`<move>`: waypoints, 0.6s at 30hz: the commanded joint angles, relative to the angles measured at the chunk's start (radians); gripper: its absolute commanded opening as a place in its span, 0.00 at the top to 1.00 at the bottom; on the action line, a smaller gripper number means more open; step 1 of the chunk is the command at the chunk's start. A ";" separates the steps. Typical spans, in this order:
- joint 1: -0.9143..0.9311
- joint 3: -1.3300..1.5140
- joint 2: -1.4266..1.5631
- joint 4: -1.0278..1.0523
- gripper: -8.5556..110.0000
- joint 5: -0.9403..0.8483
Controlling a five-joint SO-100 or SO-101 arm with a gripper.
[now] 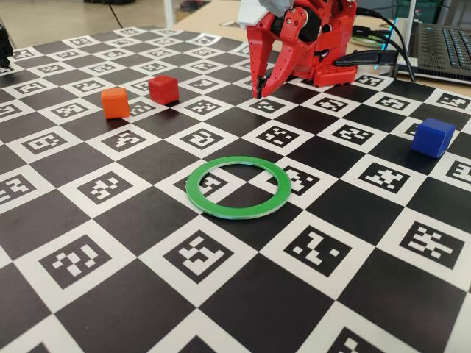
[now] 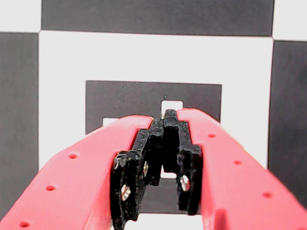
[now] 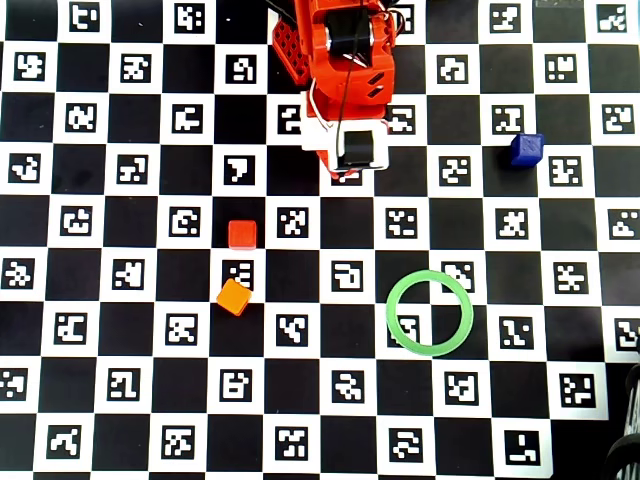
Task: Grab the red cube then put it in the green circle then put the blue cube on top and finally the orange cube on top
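The red cube [image 1: 163, 89] [image 3: 241, 234] rests on the checkered mat, with the orange cube [image 1: 115, 103] [image 3: 233, 297] just beside it. Far off on the mat's other side sits the blue cube [image 1: 432, 137] [image 3: 526, 149]. The green circle [image 1: 194, 188] [image 3: 392, 312] lies flat mid-mat with nothing inside it. My red gripper [image 1: 259, 94] [image 2: 165, 115] points down at a white marker square near the arm's base, right of the red cube in the fixed view. Its black-padded jaws are shut with nothing between them. No cube shows in the wrist view.
The arm's base [image 1: 324, 44] [image 3: 345, 50] stands at the mat's far edge. A laptop [image 1: 441, 44] and cables [image 1: 375, 55] lie behind it on the right. A dark object [image 3: 625, 455] sits at the overhead view's bottom right corner.
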 commanded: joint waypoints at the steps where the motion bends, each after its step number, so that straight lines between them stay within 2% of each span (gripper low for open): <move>1: 0.015 -0.009 -0.043 -0.054 0.98 0.060; 5: 0.025 -0.192 -0.210 -0.101 0.98 0.221; 9: 0.037 -0.453 -0.393 -0.058 0.98 0.451; 18: 0.075 -1.135 -0.896 0.304 0.98 0.701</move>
